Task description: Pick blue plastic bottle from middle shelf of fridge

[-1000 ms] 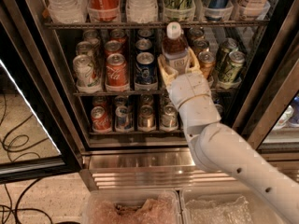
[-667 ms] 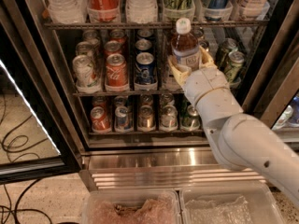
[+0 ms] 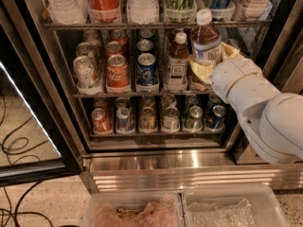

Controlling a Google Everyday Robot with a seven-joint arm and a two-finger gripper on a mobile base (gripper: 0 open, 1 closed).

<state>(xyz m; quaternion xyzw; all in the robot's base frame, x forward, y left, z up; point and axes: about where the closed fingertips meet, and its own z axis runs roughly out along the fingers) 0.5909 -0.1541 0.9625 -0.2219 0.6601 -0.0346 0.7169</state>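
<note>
I hold the blue plastic bottle (image 3: 206, 39) in my gripper (image 3: 214, 60) at the right end of the middle shelf (image 3: 118, 95) of the fridge (image 3: 180, 174).

My gripper's 2 pale fingers (image 3: 200, 71) are closed around the lower part of the bottle, which stands upright. Its white cap is level with the rack above. Its base is hidden behind my fingers, so I cannot tell whether it touches the shelf. Just to its left, a second bottle (image 3: 177, 63) of the same kind stands on that shelf, with a blue can (image 3: 147, 69) and a red can (image 3: 117, 72) farther left. My white arm (image 3: 265, 108) reaches in from the right.
</note>
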